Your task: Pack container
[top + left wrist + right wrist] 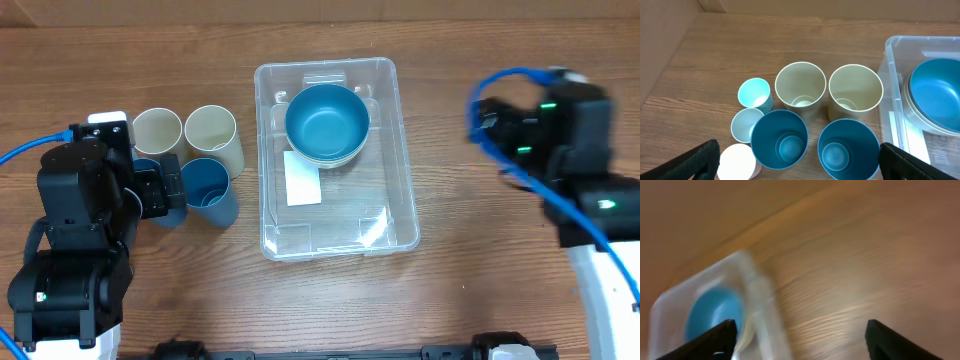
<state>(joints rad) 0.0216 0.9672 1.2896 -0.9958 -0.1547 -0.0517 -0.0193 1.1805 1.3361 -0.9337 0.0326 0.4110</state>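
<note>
The clear container (352, 212) stands mid-table, with a white label (302, 178) on its base. A blue bowl (327, 122), nested in a pale bowl, sits in its far end. My left gripper (160, 190) is open and empty over a cluster of cups. In the left wrist view the gripper (798, 152) spans two dark blue cups (779, 139) (848, 149), with the container (892, 50) at the right. My right gripper (500, 125) is open and empty, right of the container. The right wrist view is blurred and shows the gripper (800, 335) over bare wood, beside the container (760, 295) and blue bowl (712, 312).
Two tall cream cups (800, 87) (855, 90) stand behind the dark blue ones. Two small light blue cups (754, 93) (746, 125) and a small white cup (736, 162) stand to their left. The table is brown wood.
</note>
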